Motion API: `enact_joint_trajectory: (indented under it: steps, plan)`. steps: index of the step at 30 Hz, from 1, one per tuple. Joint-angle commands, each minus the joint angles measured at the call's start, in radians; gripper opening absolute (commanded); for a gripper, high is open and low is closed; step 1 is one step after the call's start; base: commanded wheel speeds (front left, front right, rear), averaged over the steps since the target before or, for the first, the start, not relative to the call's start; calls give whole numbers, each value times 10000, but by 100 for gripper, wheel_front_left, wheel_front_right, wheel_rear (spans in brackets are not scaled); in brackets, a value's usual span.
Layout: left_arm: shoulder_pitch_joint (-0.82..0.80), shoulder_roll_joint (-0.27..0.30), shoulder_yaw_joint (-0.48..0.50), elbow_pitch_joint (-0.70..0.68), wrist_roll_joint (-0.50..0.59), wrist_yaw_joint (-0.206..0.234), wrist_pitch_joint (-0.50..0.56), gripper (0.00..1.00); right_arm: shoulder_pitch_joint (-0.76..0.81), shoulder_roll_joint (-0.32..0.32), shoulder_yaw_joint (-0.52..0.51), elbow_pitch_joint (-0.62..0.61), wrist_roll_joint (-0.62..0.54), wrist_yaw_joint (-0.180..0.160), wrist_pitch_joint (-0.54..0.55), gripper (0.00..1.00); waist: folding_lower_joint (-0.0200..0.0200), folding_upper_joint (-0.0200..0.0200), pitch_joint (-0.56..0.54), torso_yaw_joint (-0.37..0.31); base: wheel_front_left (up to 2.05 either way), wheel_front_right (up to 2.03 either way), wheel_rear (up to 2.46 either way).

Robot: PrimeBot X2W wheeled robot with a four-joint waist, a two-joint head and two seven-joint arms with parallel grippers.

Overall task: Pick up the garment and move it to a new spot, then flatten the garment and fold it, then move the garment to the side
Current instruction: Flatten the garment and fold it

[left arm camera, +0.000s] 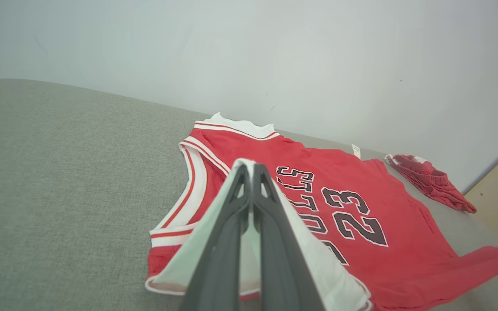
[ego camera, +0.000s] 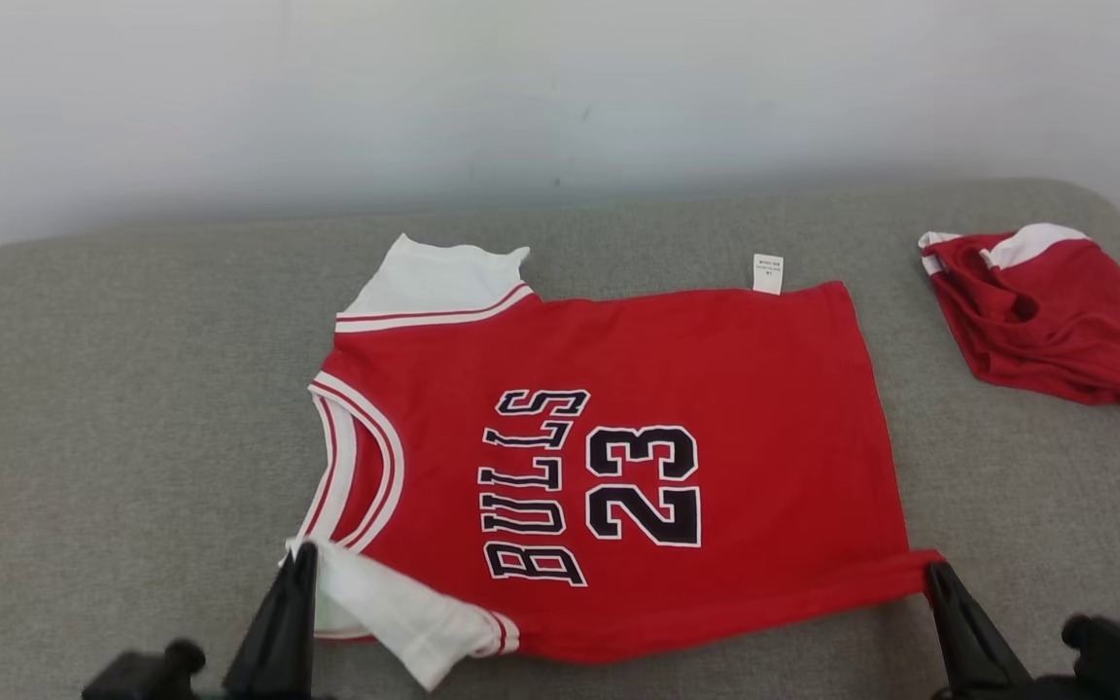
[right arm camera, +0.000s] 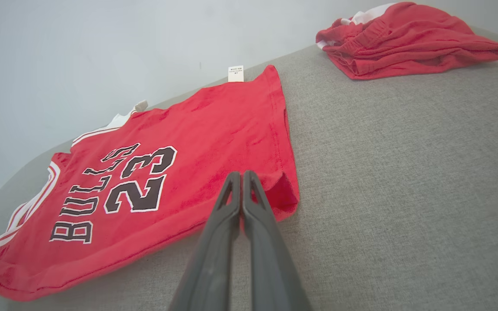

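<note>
**Red Bulls jersey (ego camera: pixel 638 389) gripped at both near corners**

Flat on the grey cushion (ego camera: pixel 113 408), it has its white sleeve (ego camera: pixel 404 612) clamped in the left gripper (ego camera: pixel 300 559) and its hem corner (ego camera: pixel 895 576) in the right gripper (ego camera: pixel 932 574), probably so that edge can fold over.

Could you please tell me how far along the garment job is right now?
Done: the red Bulls 23 jersey lies spread flat on the grey fabric surface. In hand: the left tool is shut on its white sleeve, the right tool on the near hem corner. Left: folding it, then moving it aside.
</note>
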Motion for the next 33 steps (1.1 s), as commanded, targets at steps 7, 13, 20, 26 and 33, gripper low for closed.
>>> enact_joint_trajectory:
  steps: [7, 13, 20, 26, 33]
  plan:
    - [-2585, 383, -98, 2072, 55, -519, 147, 0, -1753, -249, 256, 1209, -260, -27, 466, 0, -1, 0, 681, -281, 0, 0, 0]
    - [-4432, 485, -494, 3912, 76, -754, 9, 0, -3086, -380, 501, 2392, -317, -27, 351, 0, -1, 0, 1167, -348, 0, 0, 0]
    - [-5733, 529, -994, 5622, 40, -849, -360, 0, -4131, -446, 952, 3515, -292, -27, -161, 0, -1, 0, 1522, -408, 0, 0, 0]
    - [-6311, 504, -1481, 6468, 89, -841, -616, 58, -4567, -426, 1124, 4186, -63, -27, -687, 100, -1, 0, 1556, -357, 0, 0, 0]
    - [-5643, 399, -698, 5782, 91, -761, -712, 100, -4172, -580, 1136, 4200, -349, -27, -1655, 100, -1, 0, 1353, -262, 0, 0, 0]
